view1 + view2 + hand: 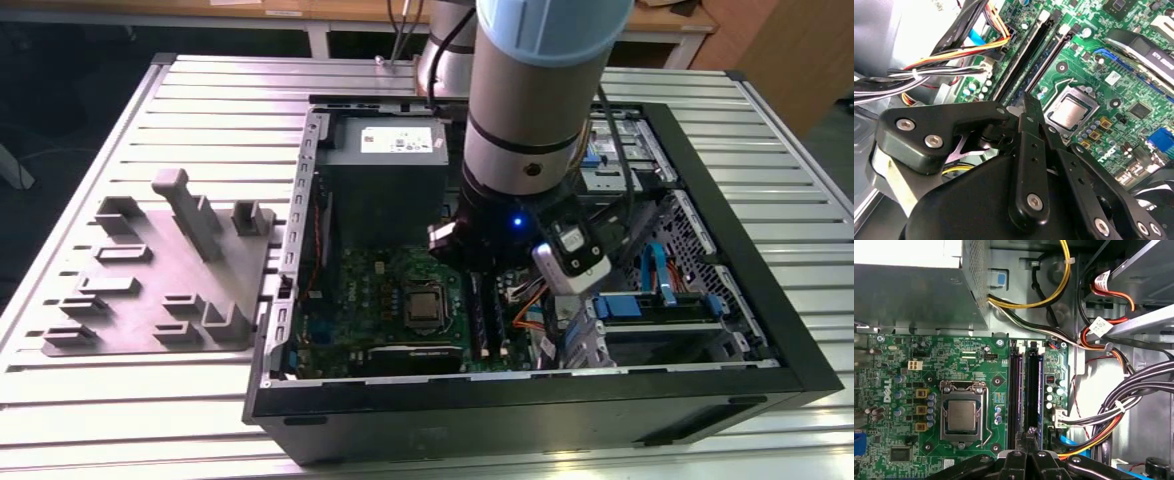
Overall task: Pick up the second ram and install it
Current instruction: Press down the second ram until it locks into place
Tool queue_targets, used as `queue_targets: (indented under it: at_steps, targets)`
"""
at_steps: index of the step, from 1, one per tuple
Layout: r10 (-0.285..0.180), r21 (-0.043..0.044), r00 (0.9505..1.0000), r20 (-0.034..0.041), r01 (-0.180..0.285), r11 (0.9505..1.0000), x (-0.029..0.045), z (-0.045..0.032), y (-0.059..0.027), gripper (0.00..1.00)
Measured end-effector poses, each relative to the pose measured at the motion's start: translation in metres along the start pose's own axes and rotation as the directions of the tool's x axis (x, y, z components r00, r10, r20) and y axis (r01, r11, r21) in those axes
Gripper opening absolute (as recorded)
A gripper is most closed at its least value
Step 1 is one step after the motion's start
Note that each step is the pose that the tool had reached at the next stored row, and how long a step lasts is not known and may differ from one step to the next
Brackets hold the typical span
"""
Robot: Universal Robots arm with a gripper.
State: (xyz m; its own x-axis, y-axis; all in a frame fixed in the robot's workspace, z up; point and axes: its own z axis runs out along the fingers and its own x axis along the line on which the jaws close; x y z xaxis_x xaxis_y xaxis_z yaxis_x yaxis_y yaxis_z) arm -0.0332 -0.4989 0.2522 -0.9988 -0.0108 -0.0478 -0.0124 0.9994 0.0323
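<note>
Hanging over the open computer case (747, 300), the arm (541, 90) fills the upper middle of the exterior view, with its wrist low inside the case above the green motherboard (360, 290). The case lies on a slatted metal table (200, 110). A grey fixture plate (147, 290) with upright blocks sits toward the exterior view's left, well apart from the arm.

In both wrist views the gripper (1027, 437) (1029, 107) has its black fingers drawn together with no gap visible between them. Their tips are over the pair of long black memory slots (1015, 385). These two slots run side by side between the CPU socket (961, 415) and the bundle of cables (1114, 405).

The second ram (1034, 390) looks to be the dark strip in the slot nearer the cables, directly under the fingertips. In the second wrist view it shows as a bluish-dark line inside that slot (1046, 60). From here I cannot say for sure whether it is pushed fully home, or whether the fingers are touching it or just above it.

The silver power supply (387, 145) sits at the far end of the case. Yellow, red and black wires run from it past the end of the slots.
</note>
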Motion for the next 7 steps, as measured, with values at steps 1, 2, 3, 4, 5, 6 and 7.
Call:
queue_targets:
  at_steps: [1, 2, 3, 4, 5, 6, 7]
  targets:
    - [0.000, 0.0000, 1.0000, 0.0000, 0.000, 1.0000, 0.0000, -0.0003, 0.0000, 0.10]
    - [0.000, 0.0001, 1.0000, -0.0001, 0.000, 1.0000, 0.0000, -0.0007, 0.0000, 0.10]
    - [0.000, 0.0000, 1.0000, 0.0000, 0.000, 1.0000, 0.0000, -0.0010, 0.0000, 0.10]
    - [0.000, 0.0001, 1.0000, -0.0001, 0.000, 1.0000, -0.0001, -0.0013, 0.0000, 0.10]
    - [0.000, 0.0000, 1.0000, 0.0000, 0.000, 1.0000, -0.0001, -0.0016, 0.0001, 0.10]
    - [0.000, 0.0000, 1.0000, 0.0000, 0.000, 1.0000, -0.0001, -0.0019, 0.0001, 0.10]
    - [0.000, 0.0000, 1.0000, 0.0000, 0.000, 1.0000, -0.0001, -0.0023, 0.0001, 0.10]
